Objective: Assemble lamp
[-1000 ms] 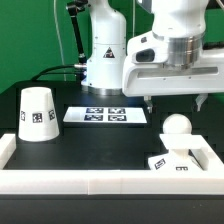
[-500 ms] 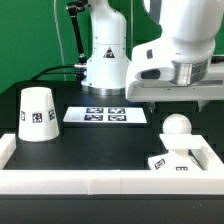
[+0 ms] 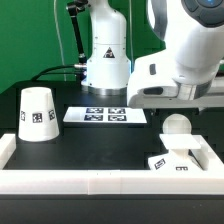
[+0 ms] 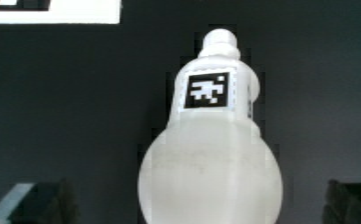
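Observation:
The white ball-shaped bulb point(image 3: 177, 125) lies at the exterior view's right, just behind the small flat base point(image 3: 168, 161) with its tags. In the wrist view the bulb point(image 4: 209, 160) is long, with a tag on its narrow neck. My gripper point(image 4: 195, 205) is open; its two dark fingers point(image 4: 35, 203) stand one on each side of the bulb's wide end, apart from it. In the exterior view the arm's hand point(image 3: 175, 80) hangs over the bulb and its fingertips only just show. The cone-shaped shade point(image 3: 38, 113) stands at the exterior view's left.
The marker board point(image 3: 105, 115) lies at the back middle, and its corner shows in the wrist view point(image 4: 52, 10). A white raised wall point(image 3: 100, 182) runs along the front and right sides. The robot's base point(image 3: 105, 55) stands behind the board.
The arm's hand has moved toward the exterior view's right and turned, and now covers the space above the bulb. The lamp parts have not moved.

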You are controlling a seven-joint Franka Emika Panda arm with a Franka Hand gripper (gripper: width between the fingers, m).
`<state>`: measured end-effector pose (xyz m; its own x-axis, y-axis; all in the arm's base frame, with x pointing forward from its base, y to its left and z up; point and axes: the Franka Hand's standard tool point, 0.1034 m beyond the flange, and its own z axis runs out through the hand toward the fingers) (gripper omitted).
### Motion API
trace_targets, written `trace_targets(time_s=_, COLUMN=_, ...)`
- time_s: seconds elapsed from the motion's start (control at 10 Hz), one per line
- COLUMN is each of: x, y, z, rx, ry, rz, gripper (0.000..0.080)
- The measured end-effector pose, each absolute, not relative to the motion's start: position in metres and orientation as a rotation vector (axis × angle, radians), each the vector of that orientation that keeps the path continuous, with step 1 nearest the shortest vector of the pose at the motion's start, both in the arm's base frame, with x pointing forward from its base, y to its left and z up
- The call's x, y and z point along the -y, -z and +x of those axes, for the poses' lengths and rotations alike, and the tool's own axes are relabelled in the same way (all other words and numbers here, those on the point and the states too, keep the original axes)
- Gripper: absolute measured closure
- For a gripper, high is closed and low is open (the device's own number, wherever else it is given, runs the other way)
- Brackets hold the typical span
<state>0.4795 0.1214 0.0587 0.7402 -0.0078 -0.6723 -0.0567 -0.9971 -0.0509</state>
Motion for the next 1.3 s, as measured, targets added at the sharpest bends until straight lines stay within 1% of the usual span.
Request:
trace_targets(time_s=0.8, x=-0.128, y=-0.028, z=0.467, rx=-0.061, ry=-1.093, rz=-2.887, gripper=0.0101)
trace_targets(time_s=1.0, x=-0.128, y=-0.018, z=0.462, rx=-0.068, ry=-1.104, rz=-2.886, gripper=0.0101)
trace_targets(time_s=1.3, x=-0.125, y=-0.008, z=0.454, rx=-0.143, ry=-1.145, rz=-2.892, gripper=0.0101)
